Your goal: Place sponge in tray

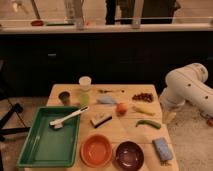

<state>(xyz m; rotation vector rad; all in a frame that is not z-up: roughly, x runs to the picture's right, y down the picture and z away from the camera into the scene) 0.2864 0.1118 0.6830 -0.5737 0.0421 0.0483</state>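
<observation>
Dim warm light; claw (pixel 169 117) shadowed right of table (pixel 150 134).

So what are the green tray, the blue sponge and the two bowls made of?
The green tray looks like plastic: smooth, faint sheen on its rim. The sponge seems soft foam: matte, slightly textured top. The orange bowl and maroon bowl are glossy, probably plastic; ceramic cannot be ruled out. The gripper hangs beside the table's right edge, away from them all.
</observation>
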